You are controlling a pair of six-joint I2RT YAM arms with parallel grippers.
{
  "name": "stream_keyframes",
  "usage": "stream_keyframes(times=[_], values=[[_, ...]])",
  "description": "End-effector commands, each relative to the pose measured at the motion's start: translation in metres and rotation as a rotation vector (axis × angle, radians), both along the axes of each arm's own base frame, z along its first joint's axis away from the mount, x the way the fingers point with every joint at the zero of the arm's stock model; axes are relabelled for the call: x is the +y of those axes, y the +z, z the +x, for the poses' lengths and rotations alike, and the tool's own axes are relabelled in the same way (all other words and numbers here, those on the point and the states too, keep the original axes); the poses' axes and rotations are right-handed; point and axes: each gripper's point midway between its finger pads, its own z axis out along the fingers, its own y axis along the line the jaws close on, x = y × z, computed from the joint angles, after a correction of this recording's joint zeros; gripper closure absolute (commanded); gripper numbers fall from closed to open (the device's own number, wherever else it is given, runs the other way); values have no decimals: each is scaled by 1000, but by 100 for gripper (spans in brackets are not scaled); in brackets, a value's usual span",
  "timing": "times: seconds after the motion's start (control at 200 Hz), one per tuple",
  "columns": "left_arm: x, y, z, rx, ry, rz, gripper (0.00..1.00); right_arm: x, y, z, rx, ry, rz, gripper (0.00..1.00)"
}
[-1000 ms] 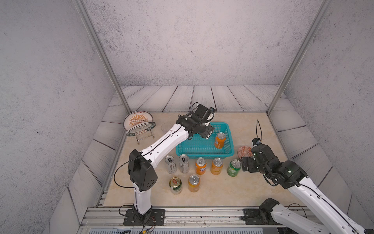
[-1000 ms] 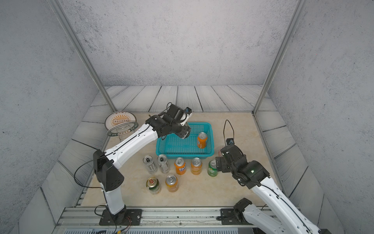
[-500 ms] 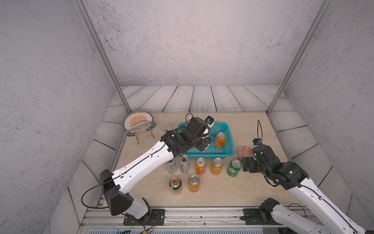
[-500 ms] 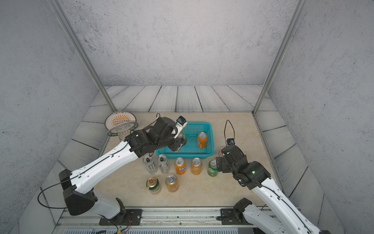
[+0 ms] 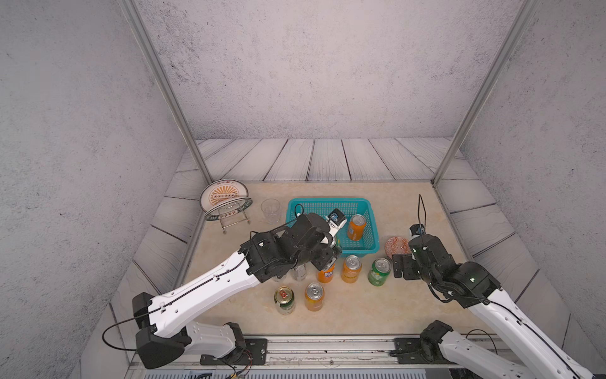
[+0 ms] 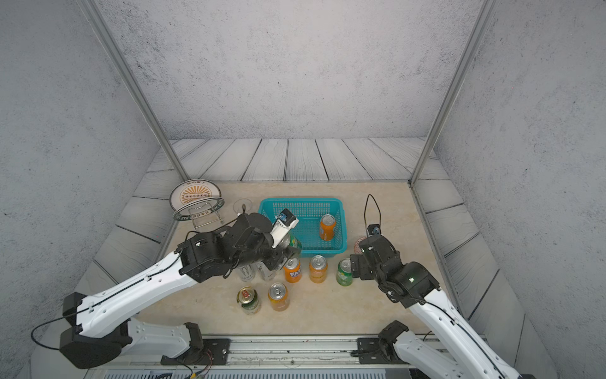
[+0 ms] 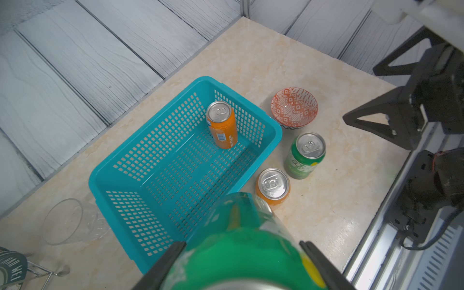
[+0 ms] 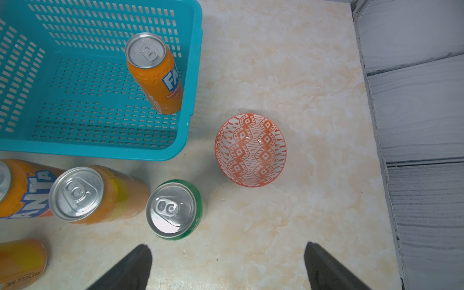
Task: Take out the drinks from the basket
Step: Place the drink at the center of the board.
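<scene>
– Basket contents?
– One orange can, upright near its right wall.
– Left gripper?
– Clamped round a green can, held up over the basket's near edge.
– And the right gripper?
– Jaws spread wide, nothing between them, just beside a second green can standing on the table in front of the basket, next to a small patterned bowl.

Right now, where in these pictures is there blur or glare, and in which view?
Left wrist view: the held green can is too near the lens and out of focus, while the basket and its orange can are sharp. Right wrist view: white glare on the lid of the standing green can; the patterned bowl is crisp. Both top views: soft even light, faint shadows.
</scene>
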Motion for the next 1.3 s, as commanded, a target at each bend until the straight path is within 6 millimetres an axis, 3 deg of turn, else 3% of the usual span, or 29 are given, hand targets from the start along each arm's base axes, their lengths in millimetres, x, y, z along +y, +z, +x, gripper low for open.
stream_keyframes(times=[0.0,0.315,0.626,0.976,1.296], values=[[-13,12,-14,-21,-53,-60,36,-3,10,-3,-22,-11,17,1],[-34,-12,-49,11,-147,-23,35,-3,10,-3,-21,-11,19,1],[-56,-51,-77,71,-215,75,35,-3,11,-3,-26,-13,25,1],[-70,-92,-90,140,-207,123,35,-3,12,-3,-27,-11,20,1],[-66,-126,-80,153,-114,161,34,-3,11,-2,-23,-10,14,1]])
